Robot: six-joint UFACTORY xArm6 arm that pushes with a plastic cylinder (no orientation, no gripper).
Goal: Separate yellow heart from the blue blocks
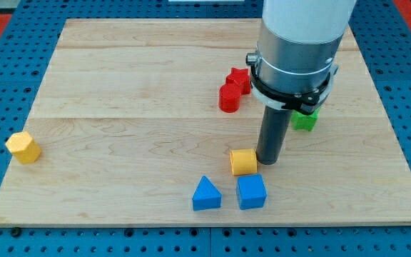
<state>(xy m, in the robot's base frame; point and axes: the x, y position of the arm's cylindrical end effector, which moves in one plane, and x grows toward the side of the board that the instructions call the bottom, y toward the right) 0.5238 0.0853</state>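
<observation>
The yellow heart [243, 162] lies low on the board, right of centre. My tip [268, 161] stands against its right side, touching or nearly touching it. The blue triangle [206, 194] sits just below and to the left of the heart. The blue cube [251, 191] sits directly below the heart touching or nearly touching it. The two blue blocks lie side by side near the board's bottom edge.
A red cylinder-like block [229, 98] and a red star [240, 80] touch each other above the heart. A green block [305, 121] is partly hidden behind the arm. A yellow pentagon-like block [23, 147] sits at the board's left edge.
</observation>
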